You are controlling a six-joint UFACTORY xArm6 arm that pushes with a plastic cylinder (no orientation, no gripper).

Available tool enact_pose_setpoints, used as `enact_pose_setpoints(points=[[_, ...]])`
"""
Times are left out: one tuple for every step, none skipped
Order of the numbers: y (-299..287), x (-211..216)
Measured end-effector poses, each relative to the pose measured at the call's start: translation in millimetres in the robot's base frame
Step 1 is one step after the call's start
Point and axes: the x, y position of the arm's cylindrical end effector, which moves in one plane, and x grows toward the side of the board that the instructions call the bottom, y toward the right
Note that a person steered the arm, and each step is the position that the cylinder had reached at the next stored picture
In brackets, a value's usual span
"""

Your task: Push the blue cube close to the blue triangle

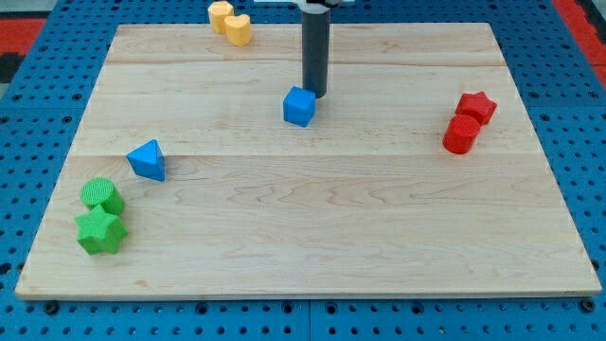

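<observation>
My tip (315,95) is set just beside the blue cube (299,106), at its 1 o'clock; no gripper is fitted, so nothing is grasped. The blue triangle (148,160) sits well apart at 8 o'clock. A push toward 8 o'clock is called for, kept centred to avoid spin. Green blocks (100,217) beyond, yellow (230,23) and red (468,121) blocks clear; path unobstructed.

Bare board (312,208) lies between blue cube (299,106) and blue triangle (147,160); no block stands between
</observation>
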Motion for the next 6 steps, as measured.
enact_pose_setpoints(points=[[-31.8, 20.3], [-46.6, 34.9], [17.5, 35.4], [-3.9, 57.9], [-99.4, 58.6], [-160.9, 82.8]])
